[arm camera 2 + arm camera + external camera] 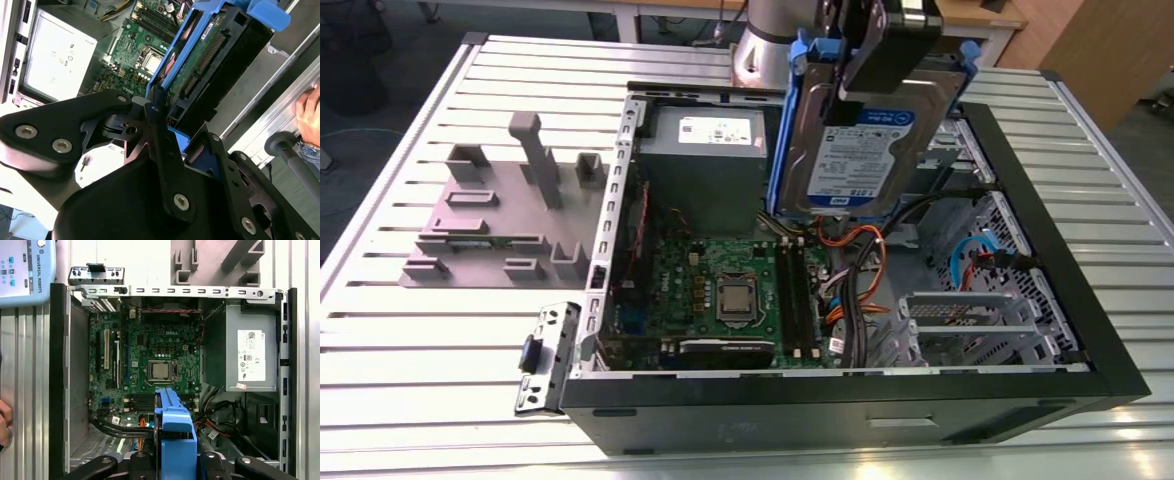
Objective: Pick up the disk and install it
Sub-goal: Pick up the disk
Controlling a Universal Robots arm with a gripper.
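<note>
The black claw [887, 60] grips the flat silver disk in its blue plastic bracket [854, 140] upright above the open black computer case [1067, 300], so the descent should be slow and keep clear of the orange cables [854, 270].

Exterior view looks down obliquely; both wrist views (close) share the motherboard [150, 365].

My pincer [159, 131] is matt black plastic with bright steel screws. The disk [854, 130] shows dull silver metal, a glossy paper label and smooth blue plastic framing. The table [427, 330] is ribbed, satin aluminium.
</note>
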